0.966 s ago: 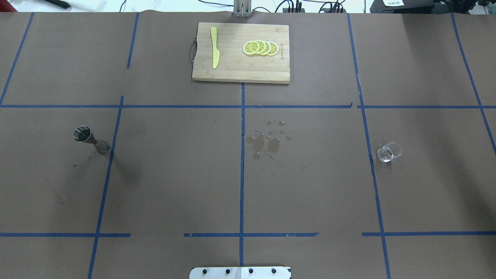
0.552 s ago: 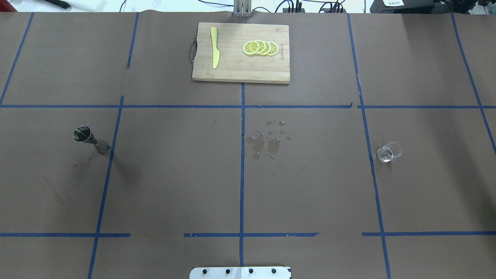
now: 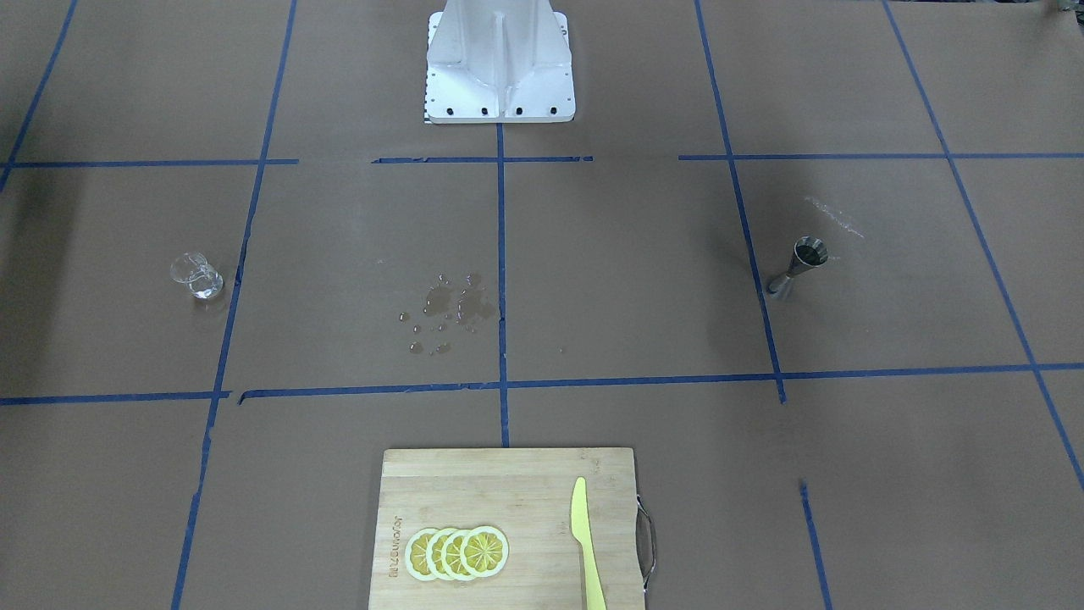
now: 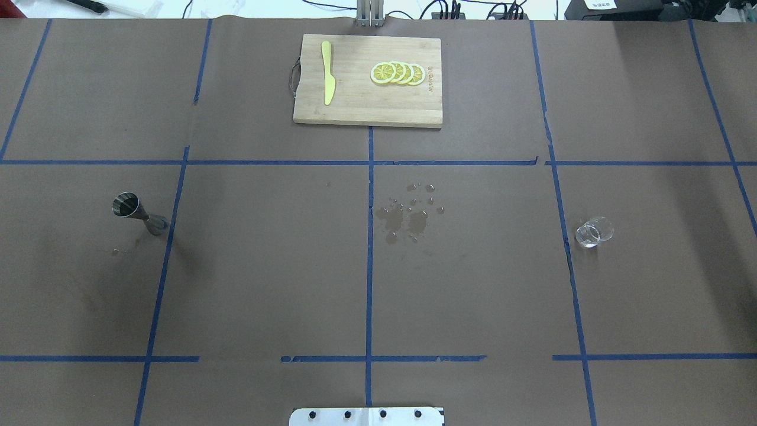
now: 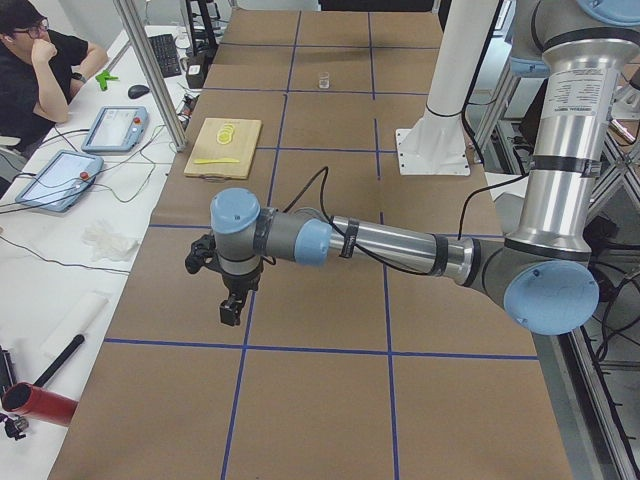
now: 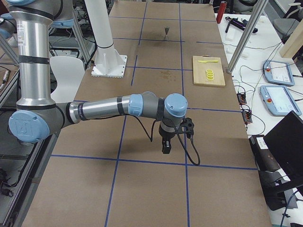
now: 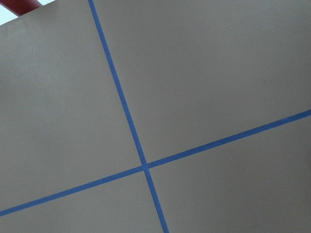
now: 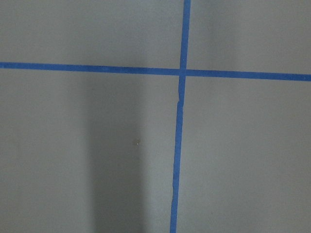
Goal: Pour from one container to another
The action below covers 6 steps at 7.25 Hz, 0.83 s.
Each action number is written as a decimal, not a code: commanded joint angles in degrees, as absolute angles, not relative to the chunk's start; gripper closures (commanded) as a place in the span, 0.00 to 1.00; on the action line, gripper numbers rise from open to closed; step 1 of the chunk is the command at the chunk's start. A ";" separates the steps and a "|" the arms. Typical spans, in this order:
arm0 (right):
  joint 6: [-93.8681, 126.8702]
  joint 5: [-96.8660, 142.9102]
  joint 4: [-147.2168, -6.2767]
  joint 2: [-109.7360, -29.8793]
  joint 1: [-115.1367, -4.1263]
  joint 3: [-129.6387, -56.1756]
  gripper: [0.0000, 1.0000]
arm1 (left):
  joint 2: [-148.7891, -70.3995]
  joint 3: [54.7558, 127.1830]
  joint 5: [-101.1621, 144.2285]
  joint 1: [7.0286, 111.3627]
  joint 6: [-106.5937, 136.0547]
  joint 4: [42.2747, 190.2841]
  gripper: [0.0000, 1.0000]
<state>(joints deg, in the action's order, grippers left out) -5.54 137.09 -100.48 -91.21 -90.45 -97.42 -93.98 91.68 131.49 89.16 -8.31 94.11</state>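
Note:
The small clear glass cup (image 4: 594, 232) stands on the brown paper at the table's right side, also seen in the front view (image 3: 196, 276) and far off in the left side view (image 5: 323, 81). The grey metal jigger (image 4: 139, 213) stands upright at the table's left (image 3: 796, 268), far away in the right side view (image 6: 166, 33). My left gripper (image 5: 231, 310) hangs over the table's left end, well away from the jigger. My right gripper (image 6: 166, 147) hangs over the right end, away from the cup. I cannot tell whether either is open or shut. Both wrist views show mostly paper and blue tape.
A wooden cutting board (image 4: 355, 109) with lemon slices (image 4: 397, 73) and a yellow knife (image 4: 327, 72) lies at the far middle. Spilled drops (image 4: 408, 216) wet the paper at the centre. The robot's base plate (image 3: 500, 85) stands at the near edge. A person (image 5: 35, 60) sits beside tablets.

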 commanded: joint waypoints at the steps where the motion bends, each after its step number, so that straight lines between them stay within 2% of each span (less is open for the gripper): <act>1: 3.03 138.25 -87.51 -91.14 -90.53 -92.48 0.00 | -91.50 90.09 133.94 89.91 -8.79 97.21 0.00; 6: 6.33 140.10 -84.81 -91.06 -90.53 -90.79 0.00 | -91.67 89.65 133.95 89.82 -7.04 97.29 0.00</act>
